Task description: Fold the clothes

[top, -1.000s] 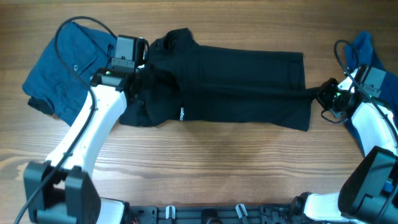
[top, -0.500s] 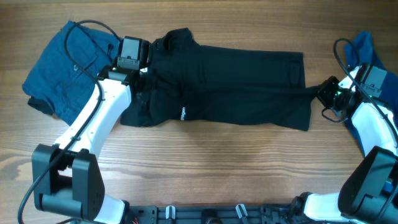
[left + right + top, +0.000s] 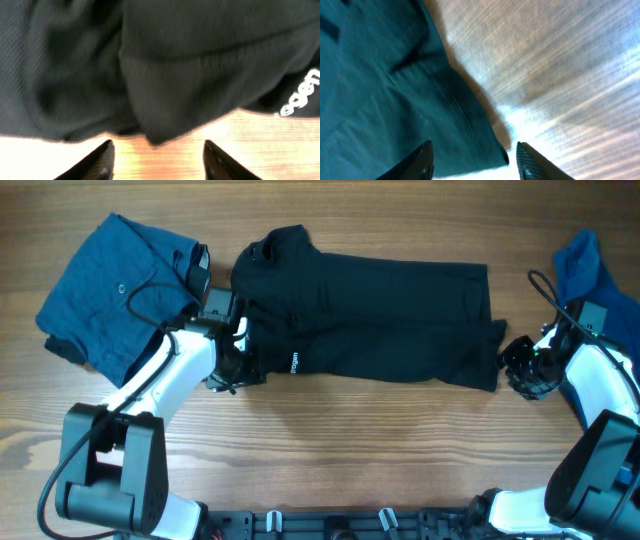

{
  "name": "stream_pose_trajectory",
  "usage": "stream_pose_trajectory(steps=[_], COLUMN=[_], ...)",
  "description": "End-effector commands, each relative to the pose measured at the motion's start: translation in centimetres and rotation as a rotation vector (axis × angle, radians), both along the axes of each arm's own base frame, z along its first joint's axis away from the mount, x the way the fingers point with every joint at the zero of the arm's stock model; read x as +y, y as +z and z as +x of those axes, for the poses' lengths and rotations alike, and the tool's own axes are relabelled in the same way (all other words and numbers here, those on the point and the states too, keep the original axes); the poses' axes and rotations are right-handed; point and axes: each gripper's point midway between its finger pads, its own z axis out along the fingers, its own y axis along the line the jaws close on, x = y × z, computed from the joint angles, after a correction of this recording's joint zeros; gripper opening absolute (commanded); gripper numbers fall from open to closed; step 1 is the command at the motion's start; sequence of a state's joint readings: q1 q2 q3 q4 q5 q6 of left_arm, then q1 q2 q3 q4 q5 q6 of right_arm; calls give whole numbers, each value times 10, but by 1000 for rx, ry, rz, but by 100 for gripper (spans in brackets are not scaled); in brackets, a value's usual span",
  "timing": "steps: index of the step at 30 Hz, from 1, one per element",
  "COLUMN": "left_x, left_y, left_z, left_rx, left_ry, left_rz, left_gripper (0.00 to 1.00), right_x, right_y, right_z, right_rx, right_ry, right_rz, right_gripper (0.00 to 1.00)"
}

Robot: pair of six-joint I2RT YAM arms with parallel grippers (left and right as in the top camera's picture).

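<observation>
The black T-shirt (image 3: 380, 315) lies flat across the middle of the table, folded into a long band, with a white logo print (image 3: 294, 363) near its front left. My left gripper (image 3: 232, 368) is at the shirt's front left edge. In the left wrist view the left gripper (image 3: 157, 151) is open over bare wood, and a black fold (image 3: 155, 125) ends just ahead of its tips. My right gripper (image 3: 518, 370) is at the shirt's front right corner. In the right wrist view the right gripper (image 3: 474, 150) is open, and the shirt's corner (image 3: 487, 150) lies loose between its fingers.
A darker blue buttoned garment (image 3: 110, 290) lies folded at the far left, with the left arm's cable over it. A plain blue shirt (image 3: 592, 275) lies bunched at the right edge, behind the right arm. Bare wooden table (image 3: 360, 450) runs along the front.
Both grippers opened and let go of the black T-shirt. The left one drew back from the collar area to the front left edge. The right one moved toward the front right corner.
</observation>
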State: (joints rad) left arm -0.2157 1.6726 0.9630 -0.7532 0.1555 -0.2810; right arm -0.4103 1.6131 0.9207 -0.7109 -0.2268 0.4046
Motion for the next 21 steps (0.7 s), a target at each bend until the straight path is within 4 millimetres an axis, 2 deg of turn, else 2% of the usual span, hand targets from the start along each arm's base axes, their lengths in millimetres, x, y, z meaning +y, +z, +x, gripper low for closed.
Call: stream_pose_trajectory(steps=[1,2,3,4,5,6,8,10,14,15,16,18,19,21], left_x=[-4,-5,-5,-2,3,6,11,16,17,17,17,17,17,17], left_y=[-7,-6,-6,-6,-7,-8,-9,-8,-8,-8,-8,-8,-8,-8], left_z=[7,10,12,13,12,10,6,5,5,5,5,5,5,5], left_rx=[-36,-46,-57,-63,-60,-51,-32,-22,-23,-22,-22,-23,-23,-20], left_ry=[21,20,20,23,27,30,44,60,63,63,63,63,63,62], left_rz=[-34,-36,-37,-17,8,25,35,34,34,34,34,34,34,36], left_gripper=[38,28,13,4,4,4,4,4,4,4,4,4,4,4], right_x=[4,6,8,10,13,15,18,36,49,52,53,51,45,21], right_y=[-9,-10,-11,-13,-16,-18,-20,-21,-33,-33,-33,-36,-38,-41], right_z=[-4,-5,-7,-10,-17,-20,-16,-4,-2,-2,-2,-8,-12,-21], right_rx=[16,16,14,24,49,57,24,-76,-129,-143,-145,-114,-86,-18], right_ry=[-11,-4,17,25,24,20,32,106,134,153,162,153,139,82], right_rz=[27,31,41,47,56,62,77,150,168,174,174,167,135,28], right_gripper=[46,44,44,46,54,56,55,54,54,51,31,9,4,4])
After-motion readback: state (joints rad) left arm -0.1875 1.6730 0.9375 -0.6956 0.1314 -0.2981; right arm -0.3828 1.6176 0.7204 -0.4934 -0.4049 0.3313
